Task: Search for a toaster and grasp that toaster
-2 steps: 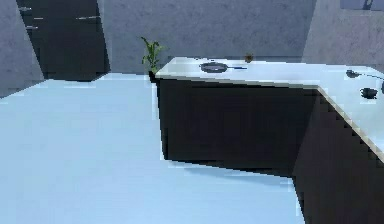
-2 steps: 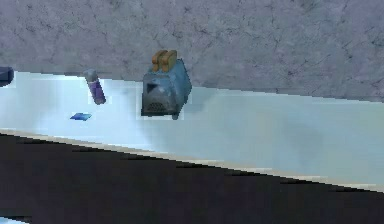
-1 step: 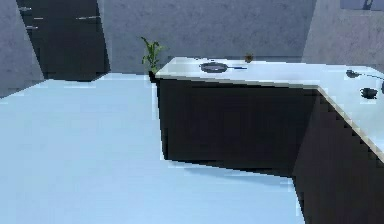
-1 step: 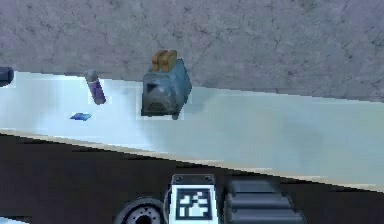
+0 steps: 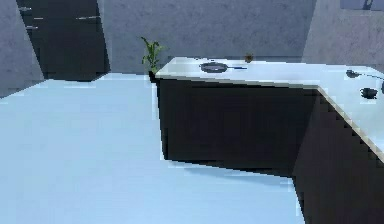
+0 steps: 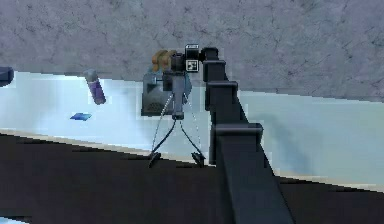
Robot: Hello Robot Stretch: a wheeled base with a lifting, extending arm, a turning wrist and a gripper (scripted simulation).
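Counter is carrying a grey box, probably the toaster, standing at its far edge against the wall. The gripper is hanging in line with it, the box showing at or behind its body; whether it is holding anything cannot be told. The box's long axis is seemingly running along that edge, brown top facing up.

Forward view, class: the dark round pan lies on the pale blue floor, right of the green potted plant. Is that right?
Not quite. The forward view shows the dark round pan on the pale countertop above the dark cabinets, not on the floor; it is right of the green potted plant.
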